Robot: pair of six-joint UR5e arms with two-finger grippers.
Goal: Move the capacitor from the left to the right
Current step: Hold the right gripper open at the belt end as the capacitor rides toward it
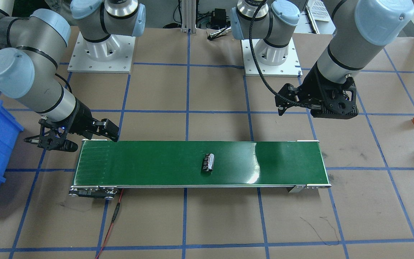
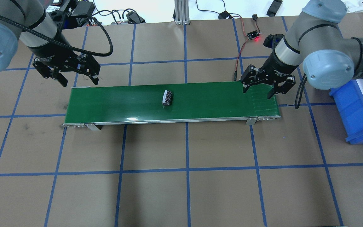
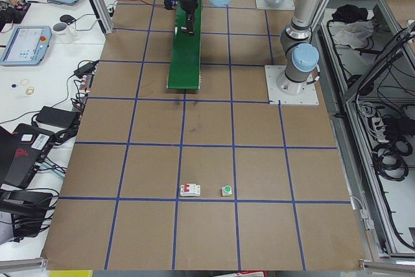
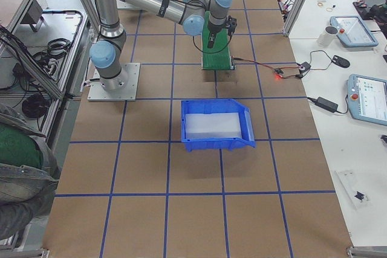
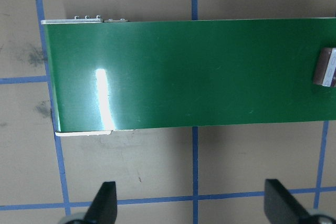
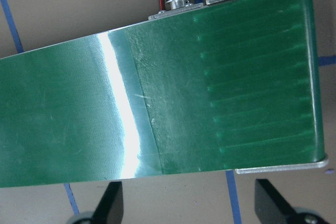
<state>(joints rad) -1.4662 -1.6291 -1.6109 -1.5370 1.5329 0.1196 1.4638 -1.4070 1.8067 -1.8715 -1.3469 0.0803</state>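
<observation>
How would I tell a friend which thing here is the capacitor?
Find the long green belt on the brown table. Near its midpoint lies the capacitor, on its side. It is the only thing on the belt: a stubby black cylinder with a silvery end.

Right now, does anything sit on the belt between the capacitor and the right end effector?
Nothing visible does. The capacitor lies alone mid-belt, and the green belt is bare from it to the open right end effector at the belt's right end.
</observation>
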